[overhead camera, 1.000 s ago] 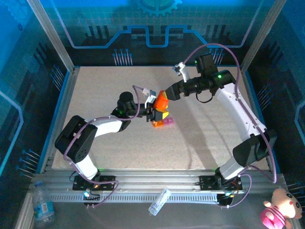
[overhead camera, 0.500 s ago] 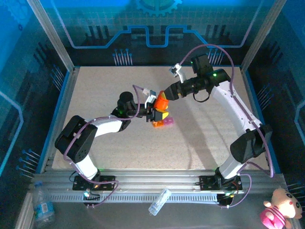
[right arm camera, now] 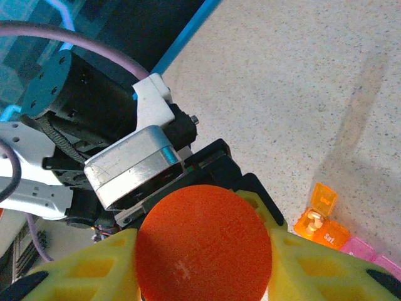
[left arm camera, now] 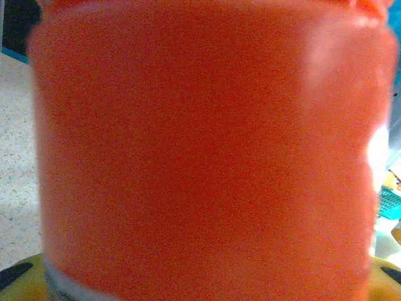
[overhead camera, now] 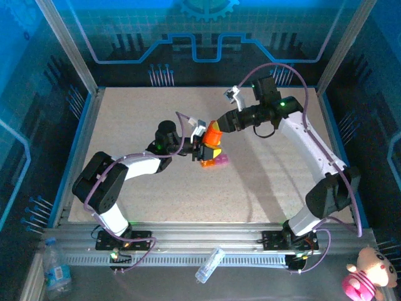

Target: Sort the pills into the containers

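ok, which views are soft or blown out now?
Left wrist: the orange bottle sits too close, out of focus, pale glare at its upper right. Right wrist: its cap is sharp. Top external: sharp, soft arm shadows on the table.

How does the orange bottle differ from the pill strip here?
The orange bottle is a tall cylinder; the pill strip a low row of squares. The left gripper clamps the bottle; the strip lies free on the table. Bottle capped; strip's orange lid open. Both show orange.

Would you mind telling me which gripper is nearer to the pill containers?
Left. The left gripper holds the orange bottle in the air, well above the table; the right gripper grips its cap, farther back.
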Tool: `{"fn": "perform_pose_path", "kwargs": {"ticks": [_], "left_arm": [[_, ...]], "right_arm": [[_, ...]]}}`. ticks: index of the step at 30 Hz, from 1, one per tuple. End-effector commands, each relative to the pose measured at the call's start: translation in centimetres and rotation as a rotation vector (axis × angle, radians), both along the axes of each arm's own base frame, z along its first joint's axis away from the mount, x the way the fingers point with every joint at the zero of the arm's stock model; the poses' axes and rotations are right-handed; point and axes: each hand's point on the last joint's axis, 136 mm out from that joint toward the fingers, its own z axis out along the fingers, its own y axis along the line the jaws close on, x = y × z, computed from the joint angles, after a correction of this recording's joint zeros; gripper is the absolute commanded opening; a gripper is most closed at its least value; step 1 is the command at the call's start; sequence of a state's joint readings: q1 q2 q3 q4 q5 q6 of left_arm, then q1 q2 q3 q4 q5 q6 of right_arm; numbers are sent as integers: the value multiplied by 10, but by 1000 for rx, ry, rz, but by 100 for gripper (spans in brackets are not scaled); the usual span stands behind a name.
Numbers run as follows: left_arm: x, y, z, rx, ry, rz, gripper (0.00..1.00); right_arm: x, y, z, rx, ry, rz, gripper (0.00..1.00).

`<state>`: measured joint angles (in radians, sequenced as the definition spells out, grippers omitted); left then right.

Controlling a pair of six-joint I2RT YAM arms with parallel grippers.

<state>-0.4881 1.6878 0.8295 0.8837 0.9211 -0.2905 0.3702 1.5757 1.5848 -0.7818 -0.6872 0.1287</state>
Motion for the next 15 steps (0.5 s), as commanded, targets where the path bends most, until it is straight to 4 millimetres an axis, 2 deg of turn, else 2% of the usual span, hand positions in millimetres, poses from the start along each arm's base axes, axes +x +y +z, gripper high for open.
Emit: {"fn": "perform_pose_path", "kwargs": {"ticks": [1, 4, 9, 12, 15], "left_arm": [[0, -5, 37, -70, -122, -21, 0], [0, -5, 37, -70, -122, -20, 0], [1, -6, 36, -69, -118, -20, 0], [2, -6, 35, -67, -117, -20, 0], [2, -7, 35, -67, -117, -22, 0]], "right_arm": [[-8, 6, -27, -84, 93, -141, 43], [-7, 3, -41, -154, 100, -299, 43], [-7, 7, -43, -68, 121, -426, 43], [-4, 7, -36, -37, 108, -433, 45], [0, 2, -20, 4, 79, -394, 58]]}}
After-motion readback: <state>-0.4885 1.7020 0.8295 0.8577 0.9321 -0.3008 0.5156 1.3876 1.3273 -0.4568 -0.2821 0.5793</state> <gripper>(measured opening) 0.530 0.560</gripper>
